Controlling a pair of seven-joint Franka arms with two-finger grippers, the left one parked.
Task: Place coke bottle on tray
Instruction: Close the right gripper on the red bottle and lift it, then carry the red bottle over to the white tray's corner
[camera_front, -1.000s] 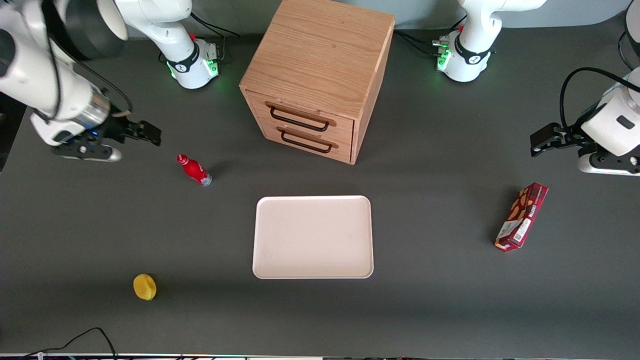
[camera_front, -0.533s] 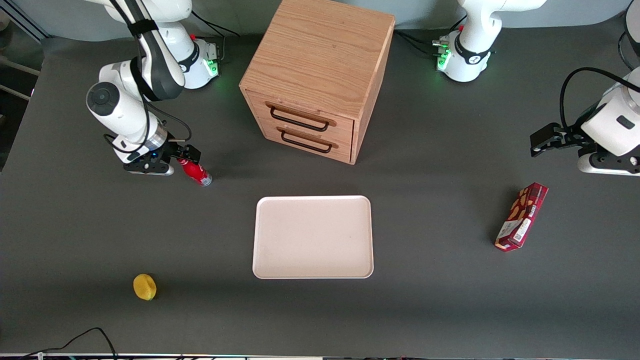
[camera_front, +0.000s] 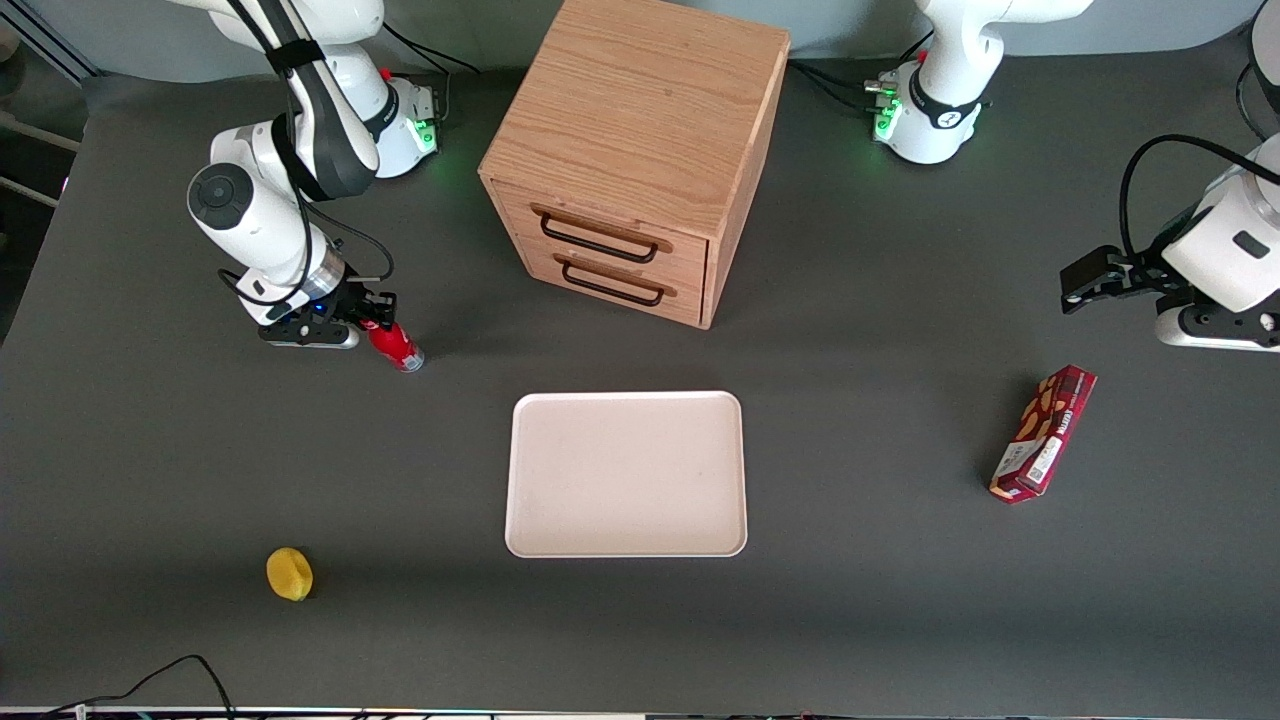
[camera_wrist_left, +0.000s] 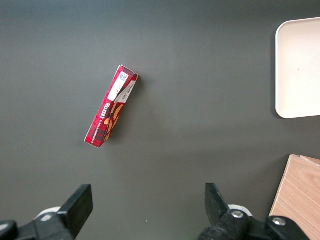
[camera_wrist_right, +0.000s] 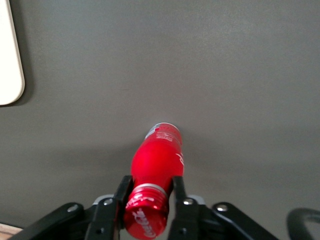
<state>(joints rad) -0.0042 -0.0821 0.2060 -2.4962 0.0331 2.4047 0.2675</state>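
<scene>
The coke bottle (camera_front: 400, 347), small and red with a silvery base, stands upright on the dark table, farther from the front camera than the tray and toward the working arm's end. My right gripper (camera_front: 376, 322) is down at the bottle's top. In the right wrist view the fingers (camera_wrist_right: 123, 192) press both sides of the neck just under the red cap of the bottle (camera_wrist_right: 158, 155), so the gripper (camera_wrist_right: 150, 192) is shut on it. The cream-pink tray (camera_front: 625, 540) lies bare at mid-table; its edge shows in the right wrist view (camera_wrist_right: 9, 55) and the left wrist view (camera_wrist_left: 299, 65).
A wooden two-drawer cabinet (camera_front: 630, 150) stands farther back than the tray. A yellow lemon (camera_front: 289, 574) lies near the front edge at the working arm's end. A dark red snack box (camera_front: 1043, 432) lies toward the parked arm's end and also shows in the left wrist view (camera_wrist_left: 111, 111).
My right gripper came in from the working arm's end, dropped to the bottle's top, then shifted slightly closer around the neck. The bottle's base stays in place on the table.
</scene>
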